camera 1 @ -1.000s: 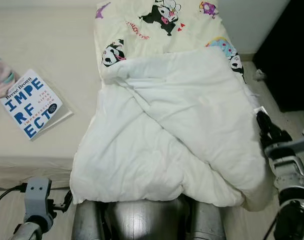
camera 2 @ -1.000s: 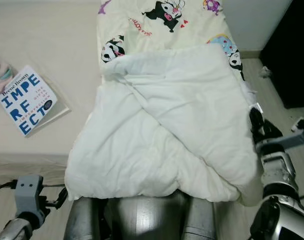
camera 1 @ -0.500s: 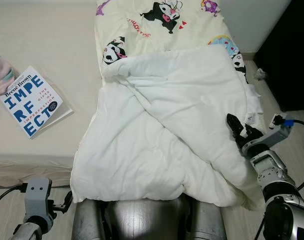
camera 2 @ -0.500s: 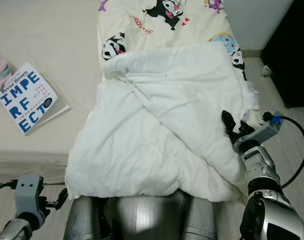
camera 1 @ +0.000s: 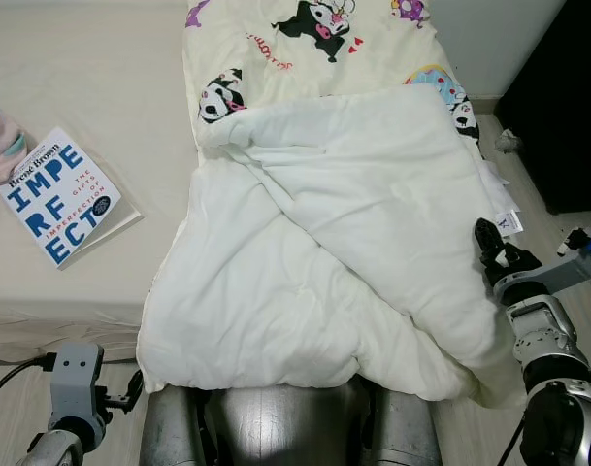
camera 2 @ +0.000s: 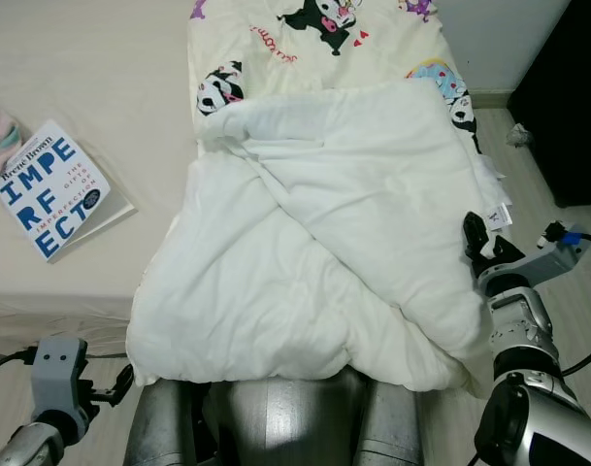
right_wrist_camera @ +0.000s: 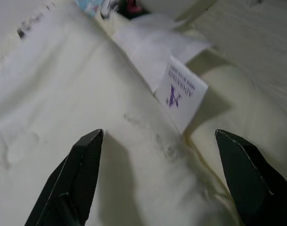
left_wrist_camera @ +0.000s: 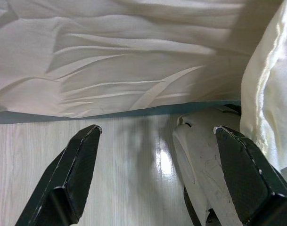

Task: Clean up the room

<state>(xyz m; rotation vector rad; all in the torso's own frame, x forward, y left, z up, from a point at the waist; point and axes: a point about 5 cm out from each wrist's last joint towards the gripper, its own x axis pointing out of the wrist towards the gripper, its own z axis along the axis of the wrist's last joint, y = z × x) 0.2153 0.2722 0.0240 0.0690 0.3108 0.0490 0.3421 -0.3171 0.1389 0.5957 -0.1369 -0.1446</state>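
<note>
Duvet (camera 1: 314, 262), white and rumpled, lies along the bed's (camera 1: 101, 97) right edge, its tagged hem just ahead of the right tool (camera 1: 496, 254), whose fingers gape empty, the nearer arm.

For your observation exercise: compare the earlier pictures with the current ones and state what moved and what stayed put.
The right gripper swung in over the white duvet half a second ago, then drew back to its right edge, open beside the label. The left gripper, book and duvet stayed as they were.
</note>
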